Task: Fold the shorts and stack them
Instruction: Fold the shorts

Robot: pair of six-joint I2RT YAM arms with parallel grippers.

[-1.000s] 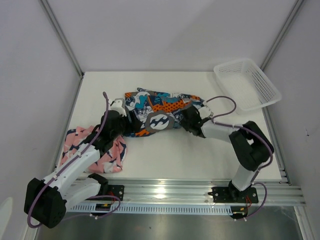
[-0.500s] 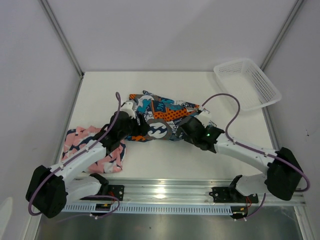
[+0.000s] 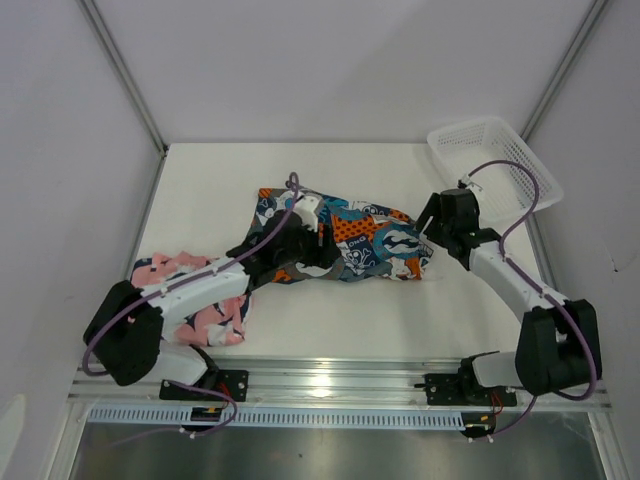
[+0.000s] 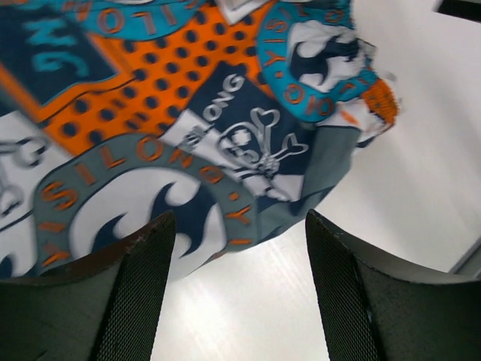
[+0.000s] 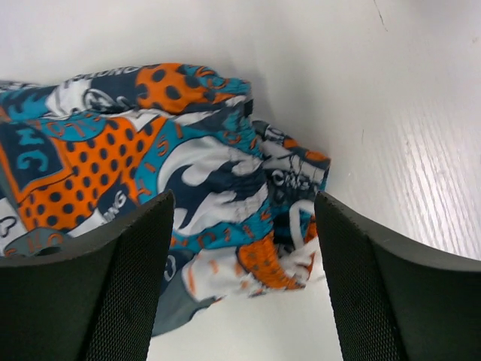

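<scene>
The patterned shorts [image 3: 365, 238] in blue, teal, orange and white lie bunched in the middle of the table [image 3: 330, 320]. My left gripper [image 3: 316, 252] hovers over their left half, open. In the left wrist view the left gripper [image 4: 237, 293] has bare table between its fingers, and the hem of the patterned shorts [image 4: 188, 113] lies just beyond the tips. My right gripper [image 3: 430, 228] stands open just off their right end. In its wrist view the right gripper [image 5: 244, 278] frames the waistband of the patterned shorts [image 5: 203, 173] without touching it. The pink shorts [image 3: 195, 300] lie crumpled at the front left, partly under the left arm.
A white mesh basket [image 3: 495, 165] sits at the back right corner, close behind the right arm's wrist and its purple cable. The table's near edge ends at the metal rail [image 3: 330, 380] that carries both arm bases. Grey walls close in on both sides.
My right gripper has opened, let go of the patterned shorts and pulled back to the right. The left arm has reached rightward over the shorts, which now spread further right.
</scene>
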